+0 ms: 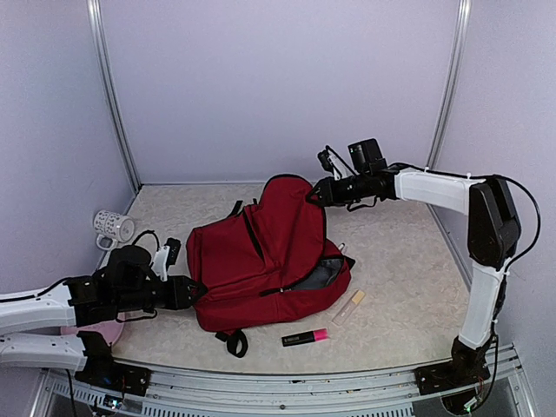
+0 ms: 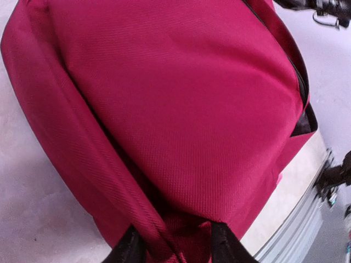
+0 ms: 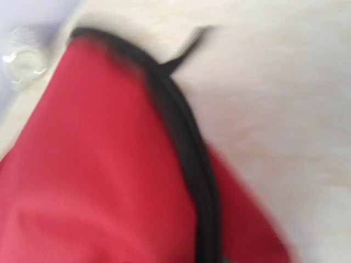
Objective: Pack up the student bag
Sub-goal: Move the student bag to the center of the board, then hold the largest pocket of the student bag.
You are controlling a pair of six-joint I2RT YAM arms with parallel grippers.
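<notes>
We find the student bag (image 1: 261, 252) lying flat on the table (image 1: 408, 287), stretched between the two grippers, its bulk directly ahead of the left gripper (image 1: 193, 291) and below and in front of the right gripper (image 1: 314, 193). In the left wrist view, the left fingers (image 2: 130, 249) stand partly open with a raised fold of the bag's red fabric between them; we do not record this as a grip on the bag's near edge. The right gripper sits at the bag's far upper edge, against the black trim. Its wrist view is blurred and its fingers do not show, so we cannot tell whether it is holding anything, though it is partly open. The zip opening (image 1: 326, 274) gapes on the side of the bag away from the left fingers, showing grey lining. A pink and black highlighter (image 1: 306, 336) and a pale flat stick (image 1: 347, 307) lie on the table just outside that opening, well apart from both sets of fingers. A patterned mug (image 1: 113, 228) lies on its side behind the left fingers. In our judgement, packing is at an early stage: the bag is being positioned or held open, and the loose items lie outside it, not yet loaded.
</notes>
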